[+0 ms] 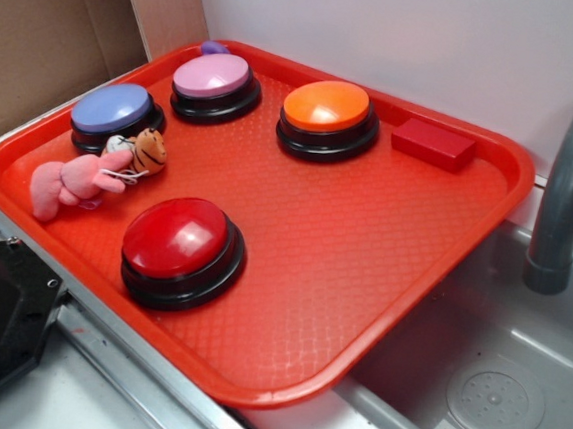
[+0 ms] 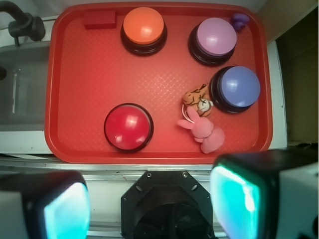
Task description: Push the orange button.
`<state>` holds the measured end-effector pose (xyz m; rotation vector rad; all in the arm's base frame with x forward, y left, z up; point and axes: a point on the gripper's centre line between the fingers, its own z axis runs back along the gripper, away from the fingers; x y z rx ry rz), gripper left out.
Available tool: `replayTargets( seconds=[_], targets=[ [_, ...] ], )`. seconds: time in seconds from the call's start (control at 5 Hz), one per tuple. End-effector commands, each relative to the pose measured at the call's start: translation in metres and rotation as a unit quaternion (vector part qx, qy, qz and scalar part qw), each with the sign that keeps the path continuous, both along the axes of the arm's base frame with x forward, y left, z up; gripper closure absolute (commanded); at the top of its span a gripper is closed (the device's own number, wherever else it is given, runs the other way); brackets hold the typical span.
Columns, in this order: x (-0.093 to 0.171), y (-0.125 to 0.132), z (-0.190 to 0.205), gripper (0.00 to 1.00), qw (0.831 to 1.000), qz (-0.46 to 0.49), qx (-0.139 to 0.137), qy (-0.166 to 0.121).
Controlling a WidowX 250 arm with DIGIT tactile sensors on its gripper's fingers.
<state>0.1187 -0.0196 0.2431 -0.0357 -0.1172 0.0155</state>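
Note:
The orange button [image 1: 327,108] [image 2: 143,26], a glossy orange dome on a black base, stands near the far edge of the red tray [image 1: 435,243] [image 2: 79,84]. My gripper [image 2: 149,204] shows only in the wrist view, high above the tray's near edge and over the robot base. Its two fingers [image 2: 67,209] with teal pads stand wide apart, open, with nothing between them. The gripper is far from the orange button and does not appear in the exterior view.
On the tray also stand a red button [image 1: 179,240] [image 2: 128,127], a pink button [image 1: 214,80] [image 2: 215,37] and a blue button [image 1: 115,111] [image 2: 238,87]. A pink plush rabbit [image 1: 74,181], a small tiger toy [image 1: 150,150] and a red block [image 1: 433,143] lie there. Sink and faucet [image 1: 570,189] are at right.

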Motion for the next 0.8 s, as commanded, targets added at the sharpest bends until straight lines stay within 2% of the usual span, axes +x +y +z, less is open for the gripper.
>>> replayTargets(
  seconds=[0.0, 0.2, 0.4, 0.6],
  targets=[
    [0.0, 0.0, 0.0, 0.0, 1.0, 0.0, 0.0, 0.0],
    [0.025, 0.028, -0.028, 0.0, 0.998, 0.059, -0.009, 0.029],
    [0.065, 0.038, -0.047, 0.0, 0.998, 0.053, 0.046, -0.008],
    [0.11, 0.034, -0.075, 0.0, 0.997, -0.008, 0.069, -0.036]
  ],
)
